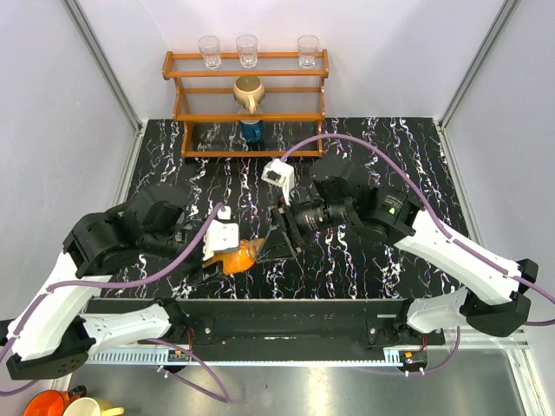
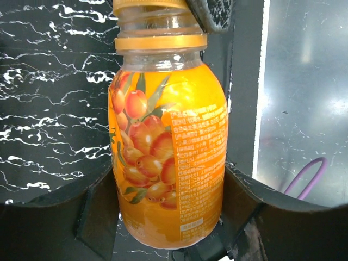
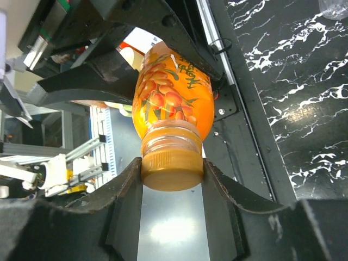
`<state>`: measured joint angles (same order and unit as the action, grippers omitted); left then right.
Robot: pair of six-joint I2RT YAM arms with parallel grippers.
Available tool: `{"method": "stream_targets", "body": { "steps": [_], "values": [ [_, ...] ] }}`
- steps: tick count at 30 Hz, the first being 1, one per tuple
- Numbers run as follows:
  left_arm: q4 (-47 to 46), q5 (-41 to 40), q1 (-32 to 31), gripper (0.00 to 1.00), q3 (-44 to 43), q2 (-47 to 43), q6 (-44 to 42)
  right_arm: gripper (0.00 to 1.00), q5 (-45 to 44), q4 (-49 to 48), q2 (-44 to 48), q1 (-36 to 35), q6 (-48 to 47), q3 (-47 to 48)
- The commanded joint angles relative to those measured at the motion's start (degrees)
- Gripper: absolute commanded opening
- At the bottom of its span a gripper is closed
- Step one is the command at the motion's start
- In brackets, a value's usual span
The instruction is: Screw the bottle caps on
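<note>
My left gripper (image 1: 227, 253) is shut on the small orange bottle (image 2: 168, 152), which it holds tilted above the table's near edge (image 1: 238, 257). The orange cap (image 3: 172, 170) sits on the bottle's neck. My right gripper (image 3: 172, 182) is shut on that cap, its fingers (image 3: 126, 190) pressed on both sides. In the left wrist view the cap (image 2: 149, 4) shows at the top edge with a right finger (image 2: 215, 13) against it. The white cap with the light-blue rim is out of view, and part of the clear bottle shows at the top right corner of the right wrist view.
A wooden rack (image 1: 250, 104) stands at the back with three clear glasses (image 1: 247, 50) on top, a tan jug (image 1: 249, 91) and a dark blue container (image 1: 251, 130) below. A metal rail (image 1: 286, 347) runs along the near edge.
</note>
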<state>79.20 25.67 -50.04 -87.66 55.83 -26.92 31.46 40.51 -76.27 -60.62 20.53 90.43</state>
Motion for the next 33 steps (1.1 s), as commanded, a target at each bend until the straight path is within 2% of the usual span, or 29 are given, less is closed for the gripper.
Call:
{"method": "stream_targets", "body": {
  "steps": [1,5,13,18,19,23,26,28,33],
  "values": [
    [-31.21,-0.26,-1.11,0.39,-1.81,0.94,0.9,0.22,5.9,-11.07,-3.09,-2.13,7.58,3.43],
    [-32.79,-3.34,-2.25,0.39,-1.55,1.73,-0.67,0.22,4.14,-10.37,-3.97,-2.13,13.46,6.33],
    [-36.92,-11.69,-3.4,0.4,0.38,2.88,-0.59,0.18,-5.95,2.28,-7.05,-2.13,15.59,13.45],
    [-36.57,-13.1,-3.48,0.4,1.87,1.83,-1.29,0.17,-13.51,12.21,-7.14,-2.13,12.08,16.08],
    [-35.96,-13.45,-3.4,0.4,2.83,1.56,-1.91,0.17,-17.88,13.7,-6.7,-2.13,11.46,16.18],
    [-34.64,-13.54,-3.4,0.4,6.26,-0.55,-3.05,0.17,-26.44,19.34,-3.19,-1.35,6.9,16.27],
    [-32.18,-13.28,-3.4,0.4,9.95,-1.6,-4.81,0.17,-28.2,20.83,-1.25,0.76,5.23,14.34],
    [-31.21,-15.2,-3.4,0.4,14.43,-2.39,-5.07,0.17,-30.75,20.84,-0.2,1.47,4.78,9.52],
    [-28.58,-18.29,-3.4,0.39,25.23,-3.54,-4.99,0.15,-34.71,11.97,6.37,2.78,6.97,-12.53]
  ]
}}
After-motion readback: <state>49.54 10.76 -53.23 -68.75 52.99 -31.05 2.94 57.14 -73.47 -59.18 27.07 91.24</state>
